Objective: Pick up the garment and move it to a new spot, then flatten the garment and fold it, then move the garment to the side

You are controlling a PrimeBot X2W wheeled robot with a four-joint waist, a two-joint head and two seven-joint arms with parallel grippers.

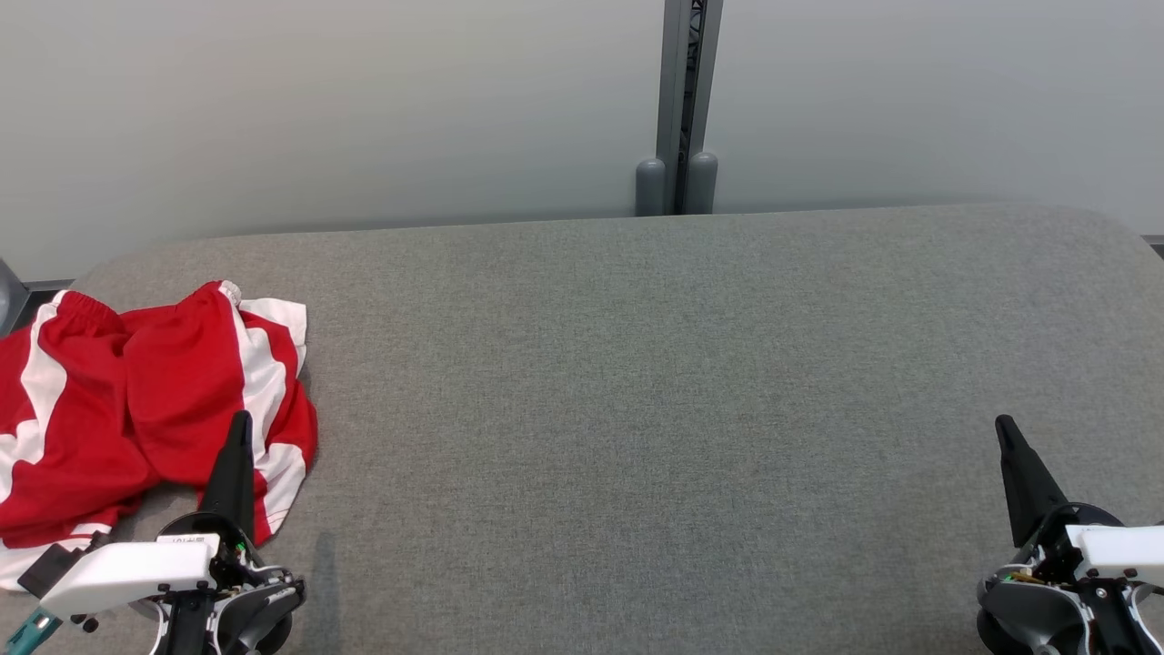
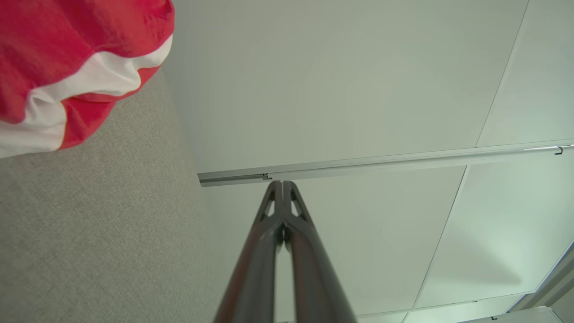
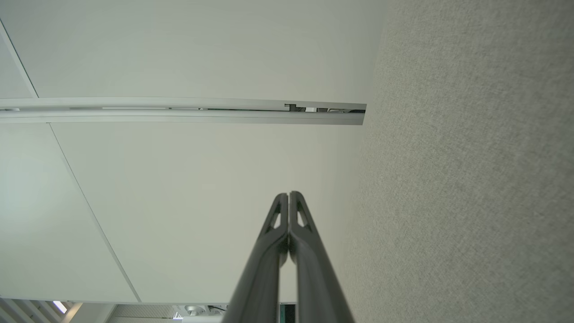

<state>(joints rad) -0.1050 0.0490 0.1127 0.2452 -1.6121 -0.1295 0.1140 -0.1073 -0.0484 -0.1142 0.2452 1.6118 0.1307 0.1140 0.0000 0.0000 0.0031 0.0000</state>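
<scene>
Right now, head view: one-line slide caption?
Crumpled red-and-white garment at the grey fabric surface's left end; left fingers shut beside it, right fingers shut far right.

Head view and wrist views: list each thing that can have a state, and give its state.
garment: crumpled in a heap at the left end of the grey surface, not yet flattened.
left end effector: shut, holding nothing.
right end effector: shut, holding nothing.

Bright, even light, sharp head view, faint soft shadows, wide-angle bending in wrist views
</scene>
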